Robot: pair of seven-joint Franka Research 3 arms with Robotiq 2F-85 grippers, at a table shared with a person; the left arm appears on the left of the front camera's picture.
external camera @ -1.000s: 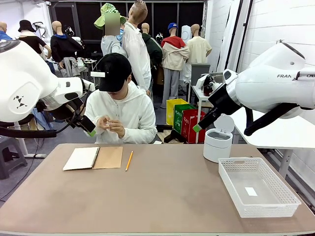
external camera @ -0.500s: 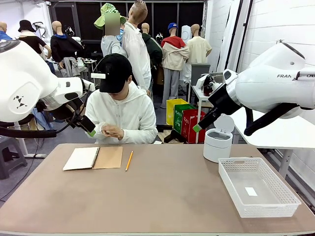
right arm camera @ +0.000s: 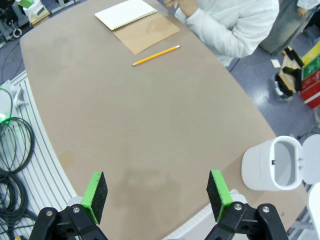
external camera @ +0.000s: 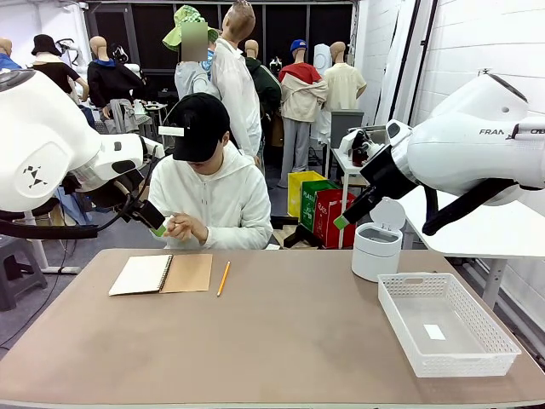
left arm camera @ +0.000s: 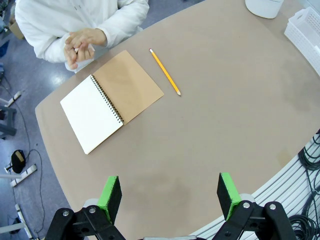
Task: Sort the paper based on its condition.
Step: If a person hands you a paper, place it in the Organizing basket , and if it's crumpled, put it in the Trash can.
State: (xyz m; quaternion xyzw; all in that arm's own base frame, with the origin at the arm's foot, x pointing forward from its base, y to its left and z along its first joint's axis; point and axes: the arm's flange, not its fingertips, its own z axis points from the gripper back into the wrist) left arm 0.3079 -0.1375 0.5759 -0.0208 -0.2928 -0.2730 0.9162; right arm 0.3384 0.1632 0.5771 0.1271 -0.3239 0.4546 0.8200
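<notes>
White-painted brick (external camera: 477, 43) closes the room on the right, and the far end is dark, with a blue-grey floor. A second white table (external camera: 511, 230) stands by the wall. Nearer, the brown tabletop (external camera: 289, 341) has rounded corners and is mostly bare, with faint darker smudges near the robot's edge.

On its far left lies a spiral notebook (external camera: 162, 274), opened flat with a blank white page to the left and the kraft cover to the right. A yellow pencil (external camera: 223, 279) lies just beside the cover, apart from it. At the far right stands a white bin (external camera: 376, 247) with its flip lid up. In front of it is a white mesh basket (external camera: 460, 362) holding a tiny white label (external camera: 434, 331).

A person in a white hoodie sits at the far side. The person's hands (left arm camera: 80, 45) are pressed together in front of the chest, beyond the tabletop's edge. The paper cannot be made out as a sheet; anything inside those hands is hidden.

The left fingers (left arm camera: 110, 197) stand wide apart and hold nothing, high above the near tabletop. In the front view they overlap the person's hands. The right fingers (right arm camera: 95, 195) are likewise spread and unladen, raised above the near tabletop.

Yellow, green and red crates (external camera: 319, 209) stand behind, the last two with readable white print. The right arm's shell bears dark lettering (external camera: 492, 132) beginning FRA. Cables (right arm camera: 12, 150) coil below the table's edge.
</notes>
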